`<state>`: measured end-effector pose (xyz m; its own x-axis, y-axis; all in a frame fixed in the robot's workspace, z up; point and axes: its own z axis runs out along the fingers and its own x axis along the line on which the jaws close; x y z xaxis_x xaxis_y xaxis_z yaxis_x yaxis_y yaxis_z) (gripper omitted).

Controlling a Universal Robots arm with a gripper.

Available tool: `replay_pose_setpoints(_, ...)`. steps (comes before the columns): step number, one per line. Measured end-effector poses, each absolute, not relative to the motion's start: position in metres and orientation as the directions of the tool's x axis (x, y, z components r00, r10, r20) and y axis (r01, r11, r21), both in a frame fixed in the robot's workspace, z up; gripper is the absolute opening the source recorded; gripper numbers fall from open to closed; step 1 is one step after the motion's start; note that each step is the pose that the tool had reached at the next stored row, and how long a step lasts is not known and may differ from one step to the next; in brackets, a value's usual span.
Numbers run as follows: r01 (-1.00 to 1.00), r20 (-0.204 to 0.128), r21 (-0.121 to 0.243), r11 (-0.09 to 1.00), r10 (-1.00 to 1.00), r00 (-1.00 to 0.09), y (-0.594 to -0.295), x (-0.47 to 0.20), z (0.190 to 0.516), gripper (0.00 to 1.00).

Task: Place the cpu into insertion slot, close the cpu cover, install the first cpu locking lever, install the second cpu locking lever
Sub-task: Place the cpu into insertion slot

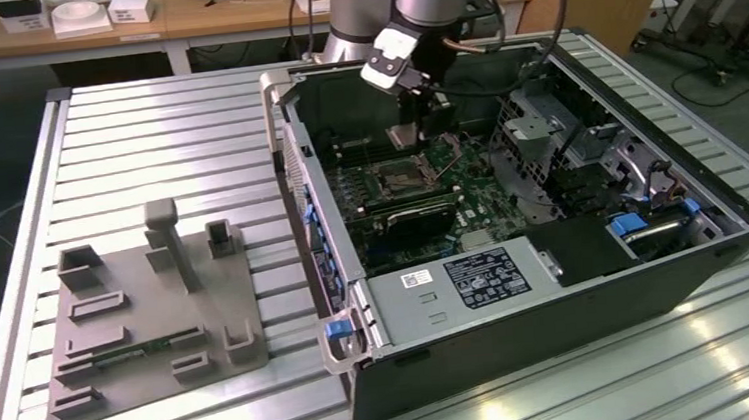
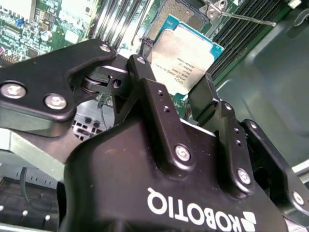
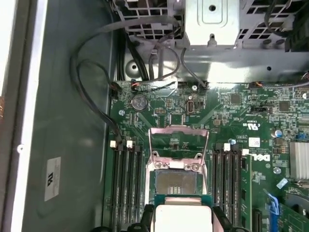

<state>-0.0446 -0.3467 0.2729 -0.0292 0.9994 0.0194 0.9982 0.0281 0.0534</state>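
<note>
Placement is unfinished: the claw (image 2: 174, 79) pinches the cpu (image 2: 186, 55) by opposite edges near the insertion slot (image 3: 174, 182), not yet in it. Past the slot, the cpu cover (image 3: 178, 140) stands open and a locking lever (image 2: 246, 18) juts free. The slot's open computer case (image 1: 519, 339) lies on a slatted metal table (image 1: 140, 128), with wooden desks (image 1: 199, 18) beyond.

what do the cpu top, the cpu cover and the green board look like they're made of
The cpu: a matte silvery-grey metal lid, judging by its dull, even sheen, sitting on a thin green base. The cpu cover: thin bright metal, probably stamped steel, since its frame glints along the edges. The circuit board: green laminate, likely fibreglass, with fine traces and soldered parts.
</note>
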Motion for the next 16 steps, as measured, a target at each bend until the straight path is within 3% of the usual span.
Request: replay_pose_setpoints(16,0.999,0.023,0.045,0.023,0.999,-0.024,-0.342,-0.04,0.244,0.54)
